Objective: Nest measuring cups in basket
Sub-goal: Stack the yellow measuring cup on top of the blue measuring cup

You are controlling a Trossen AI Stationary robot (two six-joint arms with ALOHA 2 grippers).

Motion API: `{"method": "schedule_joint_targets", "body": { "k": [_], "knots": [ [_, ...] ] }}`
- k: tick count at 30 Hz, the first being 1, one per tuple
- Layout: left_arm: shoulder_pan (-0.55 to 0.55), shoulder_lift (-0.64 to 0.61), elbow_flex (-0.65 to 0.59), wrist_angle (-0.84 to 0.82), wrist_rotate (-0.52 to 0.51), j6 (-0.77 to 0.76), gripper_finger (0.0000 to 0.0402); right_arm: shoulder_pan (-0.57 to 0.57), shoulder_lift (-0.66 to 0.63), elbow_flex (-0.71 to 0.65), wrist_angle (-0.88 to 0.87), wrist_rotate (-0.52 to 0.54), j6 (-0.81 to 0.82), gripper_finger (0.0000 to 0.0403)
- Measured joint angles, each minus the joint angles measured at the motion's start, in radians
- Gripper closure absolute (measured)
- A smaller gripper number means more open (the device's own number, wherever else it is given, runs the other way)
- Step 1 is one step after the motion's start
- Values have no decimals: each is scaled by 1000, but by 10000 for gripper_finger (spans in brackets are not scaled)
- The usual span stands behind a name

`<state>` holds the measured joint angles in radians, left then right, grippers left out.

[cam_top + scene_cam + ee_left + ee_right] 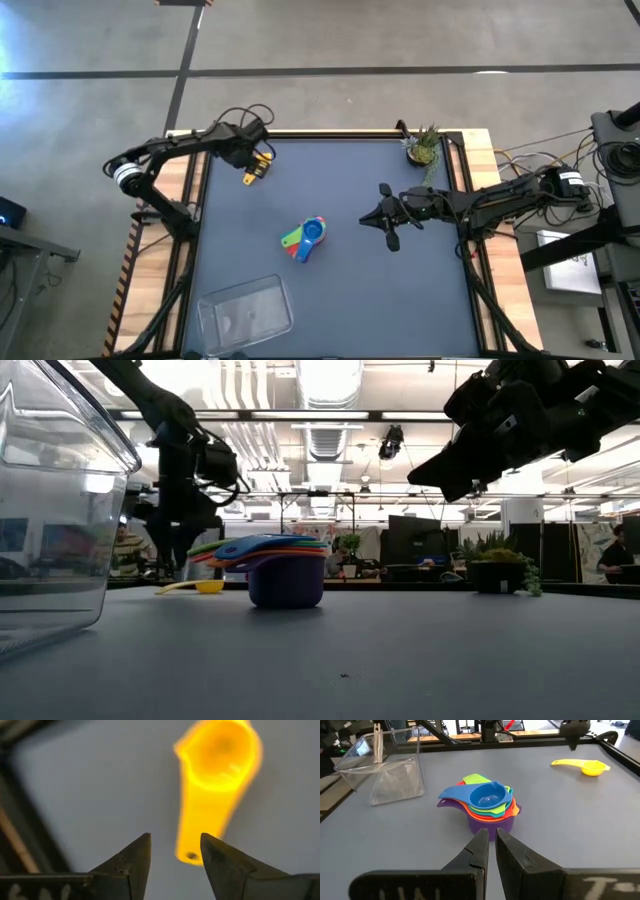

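From my console I see the stack of measuring cups (305, 240) near the middle of the tabletop (330, 190): smooth plastic scoops nested in one another, blue on top, then green, orange and red, with the purple one as the base, their short handles fanned out. The yellow cup (254, 171) lies alone, well apart, toward the far left corner, a shallow round bowl with a flat handle. The basket (245, 306), clear, thin-walled and rectangular with rounded corners, sits at the near edge, left of centre, and I see nothing inside it. The left tool (175, 855) hovers over the yellow cup's handle end with its dark wedge-shaped fingers spread, one on each side of the handle; I cannot tell if they touch it. The right tool (491, 845) hangs above the tabletop right of the stack, fingers pressed together and holding nothing. A small potted plant (424, 146) stands near the far right corner.
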<state>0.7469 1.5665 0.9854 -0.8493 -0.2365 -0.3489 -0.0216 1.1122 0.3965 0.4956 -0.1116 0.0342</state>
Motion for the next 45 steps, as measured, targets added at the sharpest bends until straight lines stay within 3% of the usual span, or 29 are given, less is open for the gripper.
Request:
{"method": "schedule_joint_targets", "body": {
  "k": [6, 17, 25, 33, 40, 45],
  "knots": [
    [28, 5, 26, 3, -115, -72, 248, 2, 0, 0, 1, 0, 7, 380],
    [37, 118, 106, -51, -7, -64, 266, 4, 0, 0, 4, 0, 3, 380],
    [26, 208, 325, -265, -17, -37, 267, 4, 0, 0, 3, 0, 2, 380],
    [55, 228, 493, -311, -7, 91, 267, 4, 0, 0, -4, 0, 2, 380],
    [83, 317, 552, -340, 31, 172, 267, 4, 0, 3, -4, 0, 5, 380],
    [89, 381, 551, -349, 128, 227, 267, 9, 0, 3, -12, -1, 16, 380]
  ]
}}
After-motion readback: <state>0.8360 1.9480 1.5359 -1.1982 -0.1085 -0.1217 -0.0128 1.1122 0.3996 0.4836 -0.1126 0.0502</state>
